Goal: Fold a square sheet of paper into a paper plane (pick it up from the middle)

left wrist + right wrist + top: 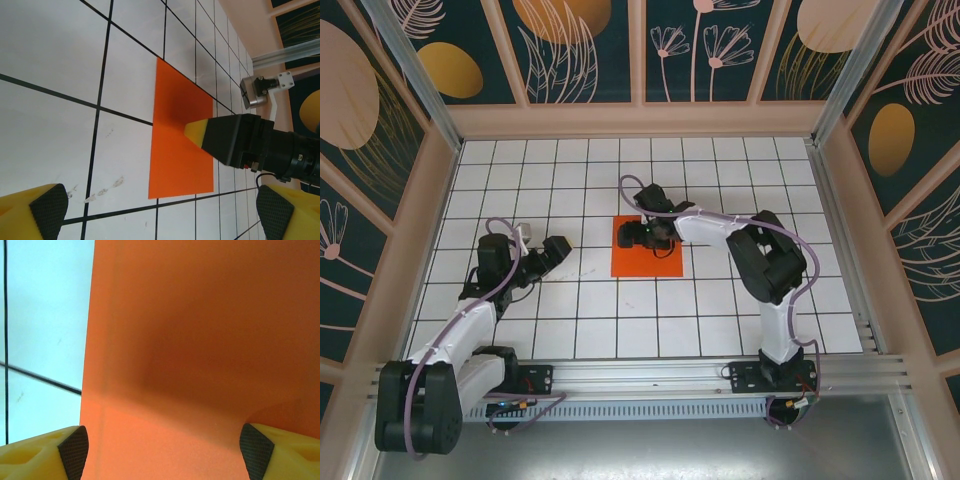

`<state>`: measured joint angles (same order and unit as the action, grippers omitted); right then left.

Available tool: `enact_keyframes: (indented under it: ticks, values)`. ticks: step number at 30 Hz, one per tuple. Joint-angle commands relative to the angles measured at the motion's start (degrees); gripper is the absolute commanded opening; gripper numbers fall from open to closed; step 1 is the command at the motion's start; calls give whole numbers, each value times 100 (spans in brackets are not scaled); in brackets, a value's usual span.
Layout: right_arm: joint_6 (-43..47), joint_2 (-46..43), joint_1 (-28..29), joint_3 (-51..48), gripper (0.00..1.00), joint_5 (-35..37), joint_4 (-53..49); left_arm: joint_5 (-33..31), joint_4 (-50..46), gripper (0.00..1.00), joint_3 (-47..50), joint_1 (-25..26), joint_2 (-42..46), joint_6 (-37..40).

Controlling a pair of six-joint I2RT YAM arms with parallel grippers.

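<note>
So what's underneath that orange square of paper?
The square sheet of paper lies flat on the white tiled table, whose black grid lines run up to its edges. The tiles directly beneath it are covered, so anything else under there cannot be seen.

One square sheet of paper, two arms, one table.
</note>
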<state>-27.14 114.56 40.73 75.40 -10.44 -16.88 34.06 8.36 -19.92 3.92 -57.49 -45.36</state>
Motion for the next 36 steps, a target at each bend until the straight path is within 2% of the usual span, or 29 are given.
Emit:
enact_keyframes:
  ticks: [1,5,11,21,30,36]
  values:
    - [544,129,92,71,82,-398,-496,88,-98,99,-181,63,-21,147]
    - [307,98,106,-42,83,-256,-638,36,-47,99,-209,163,-89,137]
    - [-621,-62,275,-210,82,-155,-431,-96,3,99,-310,402,-268,125]
    - [-1217,-611,185,-96,83,784,-422,-156,16,99,-329,451,-311,270]
    - [-1663,-303,128,-575,83,679,-289,-288,137,99,-425,448,-350,388]
    - [-1618,-350,224,-843,83,727,-423,-290,167,99,-364,443,-315,375]
